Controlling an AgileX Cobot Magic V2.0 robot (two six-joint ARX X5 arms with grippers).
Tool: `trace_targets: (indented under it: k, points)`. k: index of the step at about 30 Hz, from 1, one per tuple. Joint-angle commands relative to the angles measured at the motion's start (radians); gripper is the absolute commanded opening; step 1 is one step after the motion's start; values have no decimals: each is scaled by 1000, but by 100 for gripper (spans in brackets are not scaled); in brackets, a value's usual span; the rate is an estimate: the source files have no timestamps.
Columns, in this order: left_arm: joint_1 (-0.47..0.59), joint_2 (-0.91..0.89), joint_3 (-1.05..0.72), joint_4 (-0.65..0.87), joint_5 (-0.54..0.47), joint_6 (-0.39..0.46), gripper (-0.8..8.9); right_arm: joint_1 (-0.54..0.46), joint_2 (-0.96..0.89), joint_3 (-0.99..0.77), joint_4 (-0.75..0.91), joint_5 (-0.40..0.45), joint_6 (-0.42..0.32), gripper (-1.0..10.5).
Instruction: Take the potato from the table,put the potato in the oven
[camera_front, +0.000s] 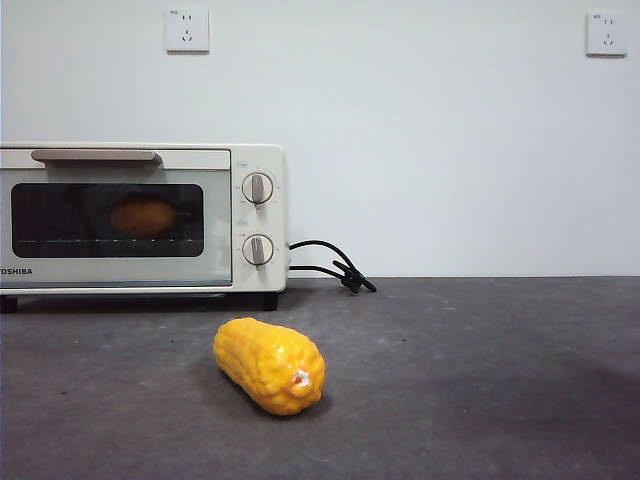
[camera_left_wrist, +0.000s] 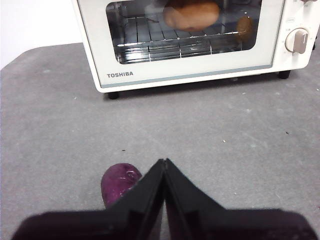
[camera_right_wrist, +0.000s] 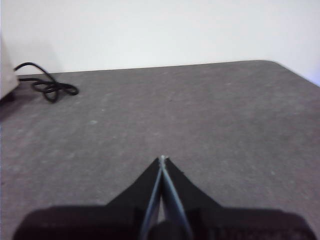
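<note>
Front view is showing you the potato (camera_front: 143, 217) already sitting inside the oven (camera_front: 140, 215), behind its shut glass door, at the far left of the worktop (camera_front: 480, 400). A yellow corn cob (camera_front: 270, 365) is lying nearer, in front. Your left end effector (camera_left_wrist: 164, 162) and right end effector (camera_right_wrist: 162, 160) are both hanging empty, jaws pressed together. A purple vegetable (camera_left_wrist: 119, 181) is sitting just beside the left one; lowering now is risking a bump that rolls it away.
</note>
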Motion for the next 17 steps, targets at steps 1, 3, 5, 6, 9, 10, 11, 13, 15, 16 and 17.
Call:
trace_targets:
  k: [1, 3, 5, 6, 9, 10, 11, 13, 15, 16, 17]
  points:
    - [4, 1, -10, 8, 1, -8, -3, 0, 1, -5, -42, 9, -10, 6]
    - [4, 5, -10, 6, 1, -8, -4, 1, 1, -5, -74, -6, 5, 6]
    - [4, 9, -10, 7, 1, -8, -3, 2, 1, -5, -74, -21, 4, 6]
    - [4, 11, -10, 7, 1, -8, -3, 2, 1, -5, -74, -32, 4, 6]
    - [4, 16, -10, 7, 1, -8, -3, 2, 1, -5, -77, -47, -22, 6]
    - [4, 16, -10, 7, 1, -8, -3, 2, 1, -5, -77, -48, -39, 6]
    - [4, 16, -10, 7, 1, -8, -3, 2, 1, -5, -77, -48, -61, 6]
    - [4, 16, -10, 6, 1, -8, -3, 2, 1, -5, -77, -49, -81, 6]
    - [4, 16, -10, 7, 1, -8, -3, 2, 1, -5, -77, -49, -78, 6]
    - [4, 16, -10, 7, 1, -8, -3, 2, 1, -5, -77, -50, -74, 6]
    - [4, 16, -10, 6, 1, -8, -3, 2, 1, -5, -77, -50, -69, 6]
